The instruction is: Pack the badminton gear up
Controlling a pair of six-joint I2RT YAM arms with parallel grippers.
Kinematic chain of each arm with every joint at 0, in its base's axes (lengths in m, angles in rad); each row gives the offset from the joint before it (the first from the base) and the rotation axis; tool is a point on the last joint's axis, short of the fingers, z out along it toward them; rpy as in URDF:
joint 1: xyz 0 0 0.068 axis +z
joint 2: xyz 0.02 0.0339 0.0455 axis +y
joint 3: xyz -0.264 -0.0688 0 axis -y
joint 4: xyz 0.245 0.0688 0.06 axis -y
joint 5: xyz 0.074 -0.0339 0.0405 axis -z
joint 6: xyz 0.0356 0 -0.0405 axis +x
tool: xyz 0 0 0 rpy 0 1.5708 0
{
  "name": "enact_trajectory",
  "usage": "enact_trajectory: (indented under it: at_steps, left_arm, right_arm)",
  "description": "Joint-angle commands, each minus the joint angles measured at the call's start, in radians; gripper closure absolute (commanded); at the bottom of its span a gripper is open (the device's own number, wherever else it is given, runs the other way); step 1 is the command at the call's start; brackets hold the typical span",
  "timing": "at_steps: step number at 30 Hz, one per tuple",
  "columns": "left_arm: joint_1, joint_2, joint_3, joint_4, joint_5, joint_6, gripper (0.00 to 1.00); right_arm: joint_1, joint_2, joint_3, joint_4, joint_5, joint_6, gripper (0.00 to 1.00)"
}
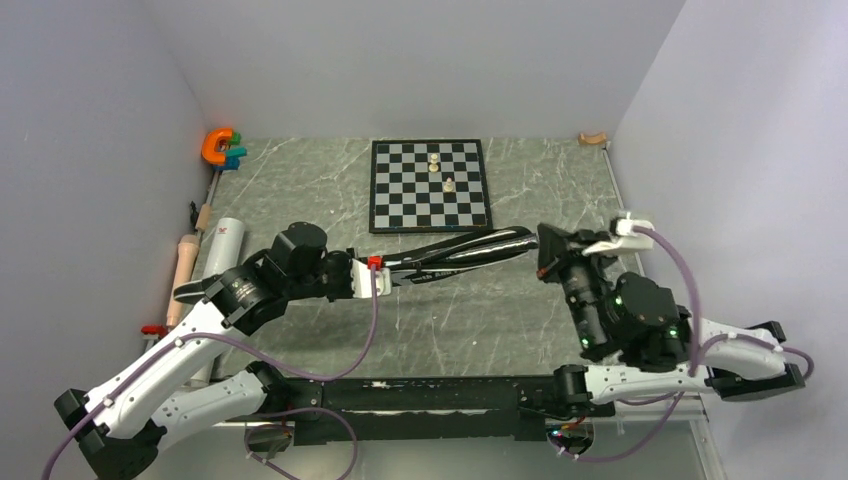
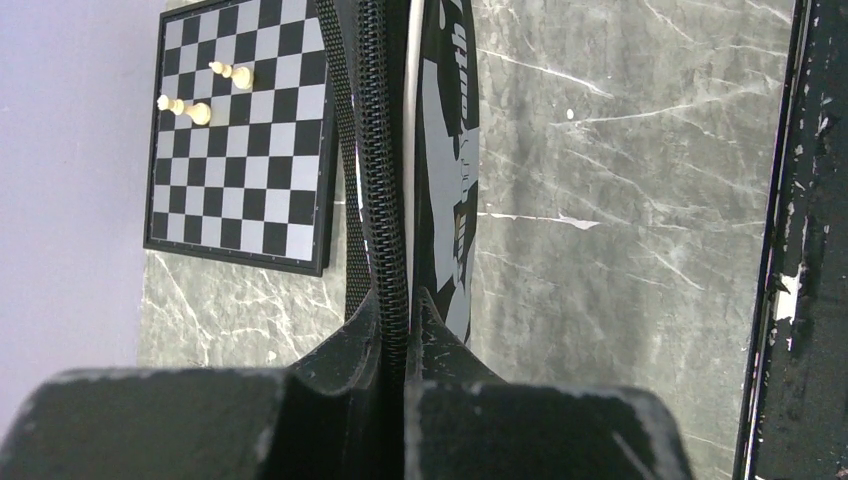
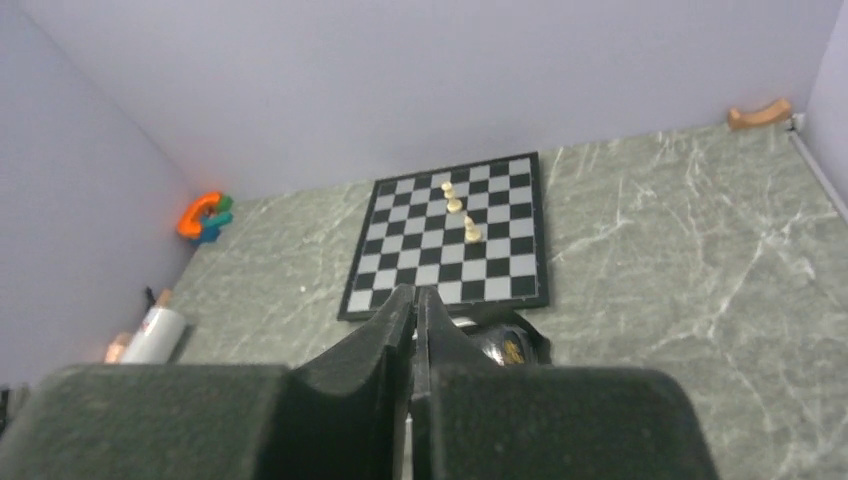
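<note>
Bag (image 1: 460,252): black, held by left arm above tabletop (image 1: 560,180)
Left hand (image 1: 380,280): clenched on zipper edge
Right hand (image 1: 543,250): clenched near far end, hold unclear
Risk: left pinch slipping, bag dropping

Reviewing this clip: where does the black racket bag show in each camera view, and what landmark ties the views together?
Top external: black bag lies stretched across the centre, just nearer than the chessboard.
Left wrist: black bag edge-on, zipper running up the middle; chessboard upper left.
Right wrist: only a small black part at lower centre, under the chessboard.
Shared landmark: the chessboard, in all three.
</note>
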Motion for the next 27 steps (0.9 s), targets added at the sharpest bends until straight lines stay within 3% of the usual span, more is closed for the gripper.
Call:
enact_trajectory:
  at_steps: [1,3,4,8,13,18,24,27]
  left_arm:
    - [0.009,-0.018,0.072,0.068,0.038,0.026,1.0]
    - [0.011,-0.01,0.078,0.058,0.048,0.033,1.0]
    - [0.011,-0.008,0.08,0.055,0.049,0.035,1.0]
    - [0.016,-0.01,0.078,0.051,0.046,0.04,1.0]
    - [0.023,-0.002,0.085,0.049,0.063,0.029,1.0]
    - [0.024,-0.007,0.072,0.049,0.071,0.031,1.0]
    - [0.035,-0.011,0.06,0.056,0.079,0.021,1.0]
    - [0.038,0.002,0.057,0.07,0.063,0.018,1.0]
  right_arm:
    - [-0.241,0.212,0.212,0.169,-0.252,-0.185,0.88]
    - [-0.57,0.385,0.438,-0.263,-0.599,0.06,0.86]
    - [-0.709,0.447,0.515,-0.32,-0.746,0.111,0.87]
    - [-0.932,0.367,0.42,-0.16,-1.004,0.128,0.84]
    - [-1.174,0.285,0.338,-0.188,-1.307,0.26,1.0]
    - [-1.396,0.228,0.187,-0.224,-1.583,0.359,1.0]
    - [-1.717,0.183,-0.049,-0.042,-2.057,0.521,1.0]
    - [-1.772,0.141,-0.139,-0.013,-2.115,0.562,1.0]
